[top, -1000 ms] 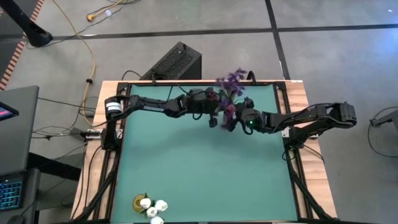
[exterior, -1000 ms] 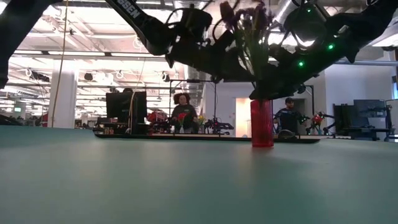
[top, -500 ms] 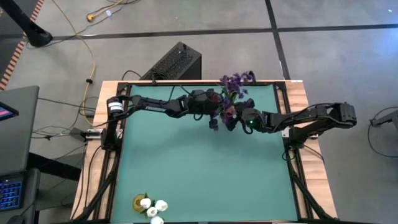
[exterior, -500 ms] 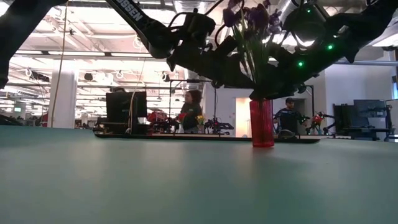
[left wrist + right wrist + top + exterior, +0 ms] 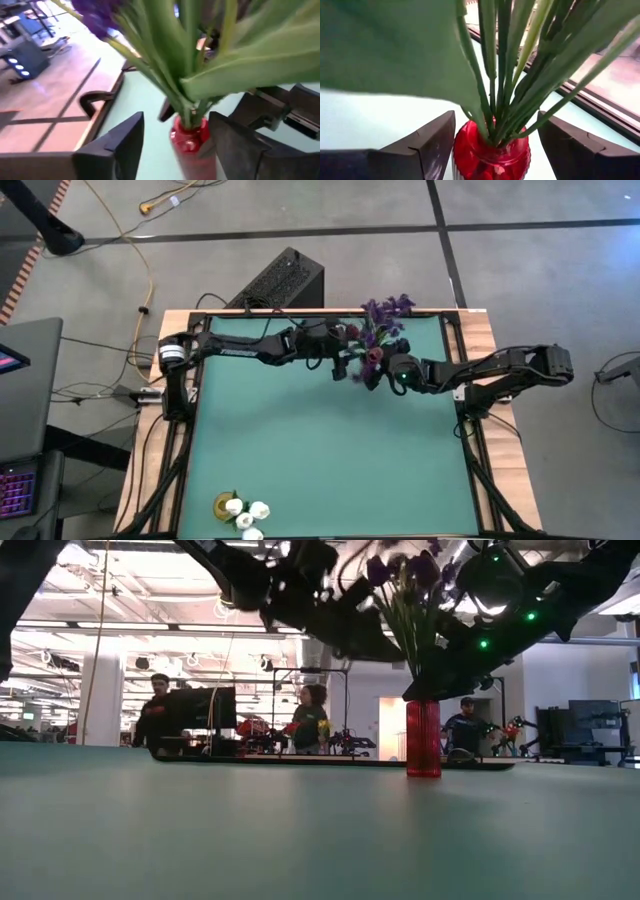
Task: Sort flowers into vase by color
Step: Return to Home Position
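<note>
A red ribbed vase (image 5: 421, 738) stands on the green table at the far right of middle. It holds a bunch of green stems (image 5: 492, 75) topped by purple sprigs (image 5: 385, 315). My left gripper (image 5: 176, 122) reaches in from the table's left. It is open, with a finger on either side of the stems, above the vase's mouth. My right gripper (image 5: 496, 120) comes from the right and is open, straddling the vase's mouth (image 5: 490, 150). White flower heads (image 5: 245, 512) cluster at the table's near left. My right gripper has one finger (image 5: 437, 145) close against the vase's shoulder (image 5: 462, 152); whether it touches, I cannot tell. The other finger (image 5: 570, 145) stands clear of the glass. My left gripper touches nothing.
A black box (image 5: 285, 280) sits on the floor beyond the table's far edge. A dark rail (image 5: 600, 107) runs along the table's edge behind the vase. People and benches (image 5: 310, 725) show in the room behind. The table's green middle (image 5: 330, 450) lies bare.
My left gripper has risen a little beside the bunch. The purple sprigs have swung from leaning toward the left arm to standing more upright in the vase, their heads now nearer the far right. The vase has stayed where it was.
</note>
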{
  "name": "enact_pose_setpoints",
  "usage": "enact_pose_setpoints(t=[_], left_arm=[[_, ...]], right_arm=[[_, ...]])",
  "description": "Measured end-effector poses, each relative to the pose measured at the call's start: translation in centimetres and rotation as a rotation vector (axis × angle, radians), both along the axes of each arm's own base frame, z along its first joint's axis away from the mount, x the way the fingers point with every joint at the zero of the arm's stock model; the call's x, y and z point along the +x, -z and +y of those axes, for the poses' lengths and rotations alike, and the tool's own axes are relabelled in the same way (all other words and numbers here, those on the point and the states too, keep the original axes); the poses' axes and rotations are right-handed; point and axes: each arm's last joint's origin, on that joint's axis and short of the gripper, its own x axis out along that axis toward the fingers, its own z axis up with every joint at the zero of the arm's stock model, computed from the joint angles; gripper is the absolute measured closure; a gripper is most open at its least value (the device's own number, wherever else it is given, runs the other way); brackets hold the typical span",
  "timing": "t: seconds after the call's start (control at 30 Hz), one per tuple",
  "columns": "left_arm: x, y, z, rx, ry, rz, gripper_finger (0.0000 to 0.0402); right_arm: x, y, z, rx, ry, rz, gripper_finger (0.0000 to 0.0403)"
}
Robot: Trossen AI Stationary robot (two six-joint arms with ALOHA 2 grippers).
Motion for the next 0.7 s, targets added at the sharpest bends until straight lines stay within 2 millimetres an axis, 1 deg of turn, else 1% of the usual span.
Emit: enact_pose_setpoints(t=[0.17,0.4,0.57,0.7], left_arm=[[-1.6,-1.8,-0.4,0.012,-0.012,0.083,0.0168],[-4.2,-3.9,-1.1,0.001,-0.025,0.215,0.0166],[-5.5,-5.5,-1.4,0.002,-0.037,0.222,0.0167],[-5.9,-5.9,-1.4,0.013,-0.061,0.226,0.0167]], right_arm=[[0.0,0.0,0.0,-0.003,0.004,0.000,0.0097],[-0.1,0.0,0.0,-0.006,0.001,0.018,0.0097],[-0.4,-0.3,0.1,-0.018,-0.010,0.034,0.0097],[-0.9,-0.9,0.2,-0.019,-0.010,0.026,0.0097]])
